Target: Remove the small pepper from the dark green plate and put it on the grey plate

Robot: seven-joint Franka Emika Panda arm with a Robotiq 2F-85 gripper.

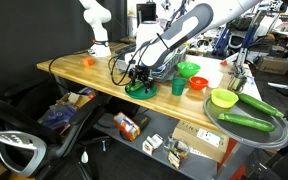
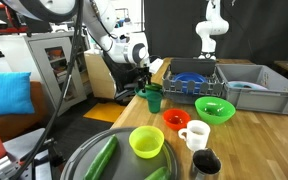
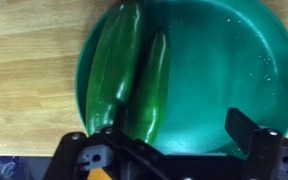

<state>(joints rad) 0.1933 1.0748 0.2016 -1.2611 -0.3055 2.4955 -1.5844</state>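
In the wrist view the dark green plate (image 3: 214, 70) fills the frame. Two green peppers lie side by side on its left half: a thicker one (image 3: 114, 55) and the small pepper (image 3: 150, 88), narrower, to its right. My gripper (image 3: 166, 138) hovers open just above the plate, one finger near the peppers' lower ends and the other over bare plate. It holds nothing. In an exterior view the gripper (image 1: 137, 74) hangs over the plate (image 1: 141, 90) at the table's front edge. The grey plate (image 1: 217, 119) sits at the near end of the table and also shows in an exterior view (image 2: 79, 156).
The grey plate carries two long green vegetables (image 1: 247, 121) and a yellow-green bowl (image 2: 147, 141). A green cup (image 1: 178, 87), an orange bowl (image 1: 197, 84) and a bright green bowl (image 1: 189, 70) stand between the plates. A white mug (image 2: 194, 134) and a grey wire rack (image 2: 189, 78) stand nearby.
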